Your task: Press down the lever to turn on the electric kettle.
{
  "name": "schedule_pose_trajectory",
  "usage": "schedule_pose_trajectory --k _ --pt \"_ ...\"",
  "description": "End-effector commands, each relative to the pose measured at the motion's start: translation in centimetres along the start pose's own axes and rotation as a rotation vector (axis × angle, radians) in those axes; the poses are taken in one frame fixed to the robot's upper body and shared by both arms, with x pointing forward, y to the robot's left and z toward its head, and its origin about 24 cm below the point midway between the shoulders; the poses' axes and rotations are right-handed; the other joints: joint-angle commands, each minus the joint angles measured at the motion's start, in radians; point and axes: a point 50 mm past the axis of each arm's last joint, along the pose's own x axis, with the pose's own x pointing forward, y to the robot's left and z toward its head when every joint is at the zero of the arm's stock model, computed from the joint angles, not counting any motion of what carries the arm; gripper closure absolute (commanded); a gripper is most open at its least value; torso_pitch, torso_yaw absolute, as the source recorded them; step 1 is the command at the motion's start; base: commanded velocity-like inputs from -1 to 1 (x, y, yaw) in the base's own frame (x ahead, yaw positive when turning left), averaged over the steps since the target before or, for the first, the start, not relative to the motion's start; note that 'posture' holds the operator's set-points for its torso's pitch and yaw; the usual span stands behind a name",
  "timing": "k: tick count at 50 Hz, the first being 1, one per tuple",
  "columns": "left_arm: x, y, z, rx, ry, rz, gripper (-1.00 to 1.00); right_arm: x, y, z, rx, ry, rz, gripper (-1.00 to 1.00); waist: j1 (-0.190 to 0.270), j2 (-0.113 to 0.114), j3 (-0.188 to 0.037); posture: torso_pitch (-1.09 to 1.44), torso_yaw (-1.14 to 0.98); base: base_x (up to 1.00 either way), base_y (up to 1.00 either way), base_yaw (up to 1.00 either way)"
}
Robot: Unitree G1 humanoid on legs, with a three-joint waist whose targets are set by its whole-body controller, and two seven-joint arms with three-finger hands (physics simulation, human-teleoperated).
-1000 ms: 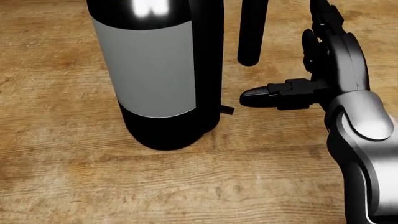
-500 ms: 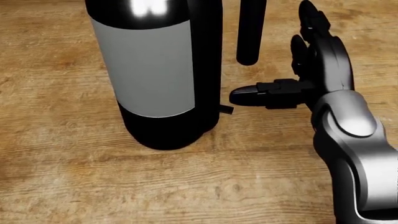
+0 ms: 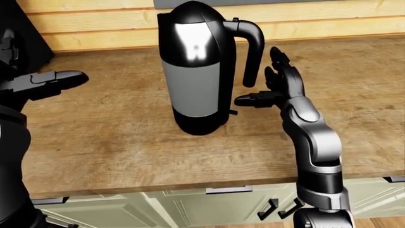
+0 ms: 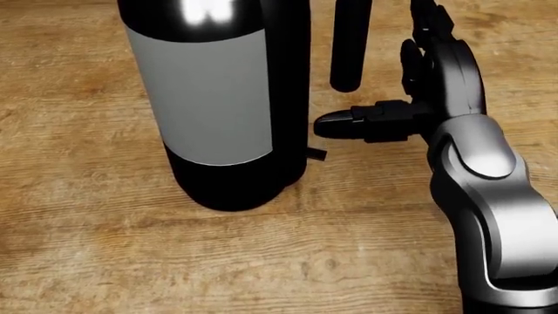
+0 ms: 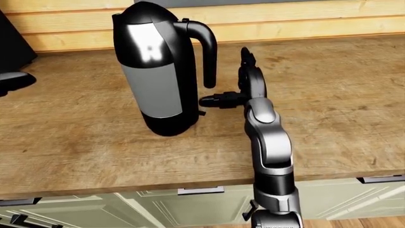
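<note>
Upright on the grainy brown wooden worktop (image 3: 114,142) in the left-eye view stands the tall glossy black electric kettle with a matte grey band round its body (image 3: 197,66), domed on top, its curved black handle (image 3: 252,47) arching down the right side. A small black lever tab (image 3: 232,112) juts out low on that side, near the base. The right hand (image 3: 269,92) is released, fingers spread upward, one black finger (image 3: 250,100) aimed sideways at the kettle above the lever, not touching it. The left hand (image 3: 47,81), fingers extended and empty, hovers well apart at the left edge. Pale green cabinet fronts (image 3: 209,209) run below.

Closer, the head view shows the finger's rounded tip just beside the kettle wall, under the handle's end.

Similarly, the right-eye view shows horizontal light wood planks (image 5: 304,19) above the worktop.
</note>
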Motion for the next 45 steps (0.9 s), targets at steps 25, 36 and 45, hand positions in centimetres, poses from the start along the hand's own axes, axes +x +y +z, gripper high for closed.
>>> schedule_pose_trajectory --k 25,36,45 --pt "-0.01 0.03 1.65 0.005 -0.086 -0.001 -1.0 0.03 0.39 1.83 -0.034 -0.108 0.011 -1.0 0.0 0.005 -0.024 0.0 0.0 0.0 0.0 0.0" --pt "-0.08 0.03 1.64 0.006 -0.086 -0.001 -1.0 0.16 0.27 1.73 -0.065 -0.119 -0.001 -1.0 -0.001 0.006 -0.024 0.0 0.0 0.0 0.0 0.0" --pt "-0.12 -0.02 1.63 0.004 -0.085 -0.002 -1.0 0.06 0.1 1.24 -0.087 -0.121 -0.005 -1.0 -0.001 0.006 -0.025 0.0 0.0 0.0 0.0 0.0"
